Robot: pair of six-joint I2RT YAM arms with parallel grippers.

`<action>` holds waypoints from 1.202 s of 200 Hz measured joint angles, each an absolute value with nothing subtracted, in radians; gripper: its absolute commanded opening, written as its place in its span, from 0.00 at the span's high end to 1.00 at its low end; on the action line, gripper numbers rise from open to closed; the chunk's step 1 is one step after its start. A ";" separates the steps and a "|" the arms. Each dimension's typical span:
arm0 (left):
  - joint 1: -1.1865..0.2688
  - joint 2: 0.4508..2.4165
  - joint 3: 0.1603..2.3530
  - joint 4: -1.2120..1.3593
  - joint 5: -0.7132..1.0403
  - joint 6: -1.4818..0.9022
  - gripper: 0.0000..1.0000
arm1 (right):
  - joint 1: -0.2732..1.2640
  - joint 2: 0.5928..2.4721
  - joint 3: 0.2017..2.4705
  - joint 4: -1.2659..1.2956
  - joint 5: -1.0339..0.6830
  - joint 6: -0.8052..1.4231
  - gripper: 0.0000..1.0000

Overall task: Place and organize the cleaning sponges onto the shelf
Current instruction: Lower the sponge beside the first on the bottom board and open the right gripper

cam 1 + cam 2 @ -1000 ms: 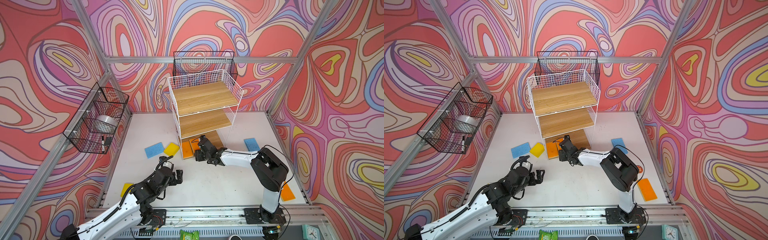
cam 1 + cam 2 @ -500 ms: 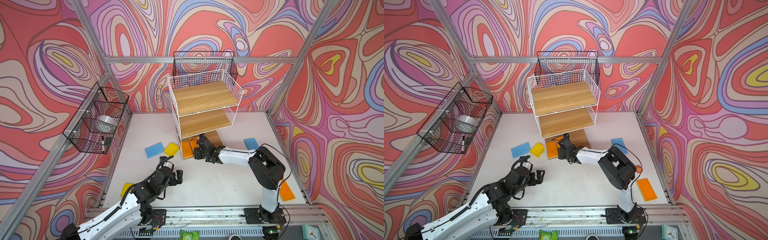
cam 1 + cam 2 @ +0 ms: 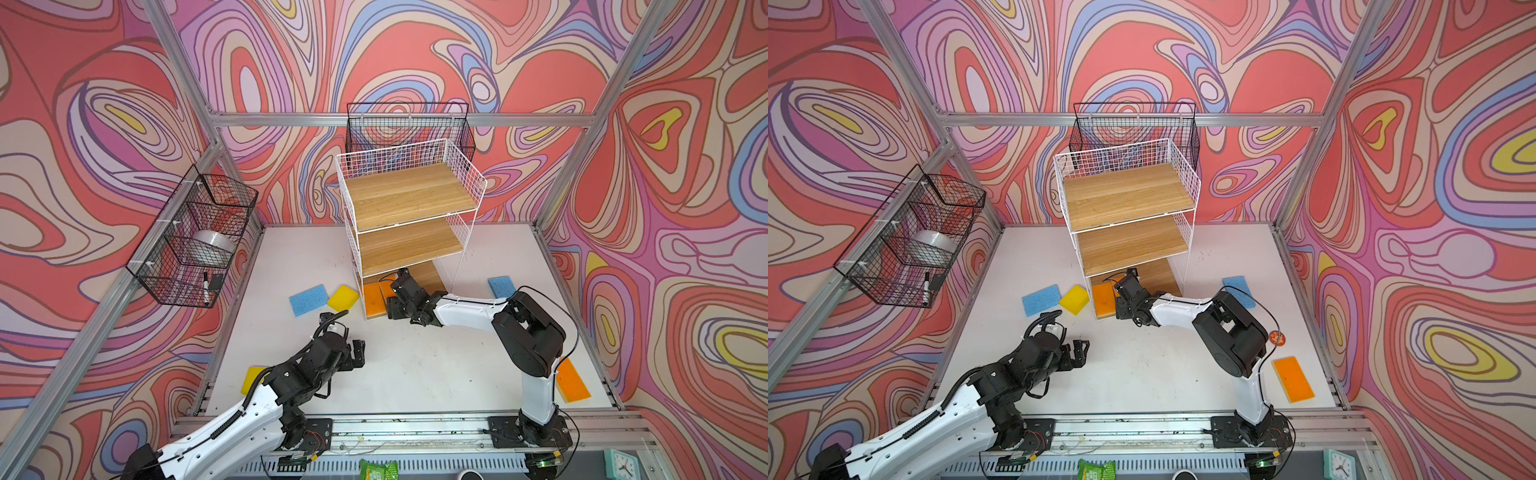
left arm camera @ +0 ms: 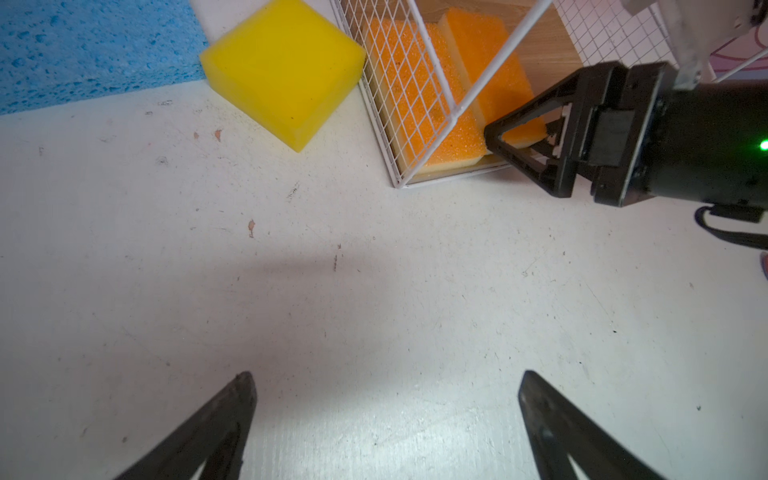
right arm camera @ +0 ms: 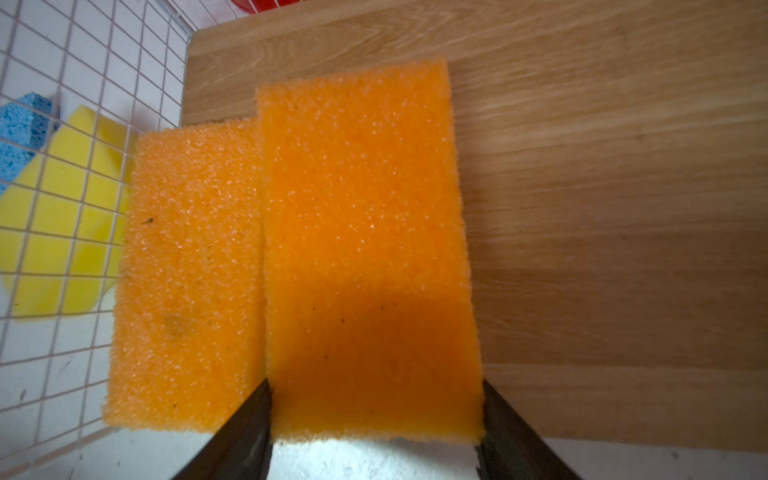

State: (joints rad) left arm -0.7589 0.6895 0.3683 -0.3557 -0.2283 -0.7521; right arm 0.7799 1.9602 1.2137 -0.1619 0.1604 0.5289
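Alignment for tidy shelving: right gripper (image 5: 376, 384) flanks orange rectangular foam sponge (image 5: 365, 216) beside twin (image 3: 371, 300) at 9 o'clock; grip indeterminate; left gripper (image 4: 386, 374) agape, empty.

**Sponge layout**

The shelf (image 3: 409, 195) stands far centre on the counter (image 3: 415, 374). On its lowest board (image 5: 602, 208) lie sponge one (image 5: 187, 270) and, touching its right side, sponge two (image 5: 365, 228). Left of the shelf: sponge three (image 3: 343, 297), then sponge four (image 3: 307, 298). Right: sponge five (image 3: 500, 286). Near right: sponge six (image 3: 572, 380). Near left: sponge seven (image 3: 251, 376).

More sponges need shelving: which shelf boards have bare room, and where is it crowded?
Top board and middle board show bare wood. The bottom board is bare right of the two orange sponges. Crowded: its front left corner, where they lie side by side with the right gripper flanking one.
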 measured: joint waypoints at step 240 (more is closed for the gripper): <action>-0.758 0.690 0.368 -0.355 -0.217 -0.753 0.00 | 0.780 1.901 1.137 -0.118 0.125 0.529 0.19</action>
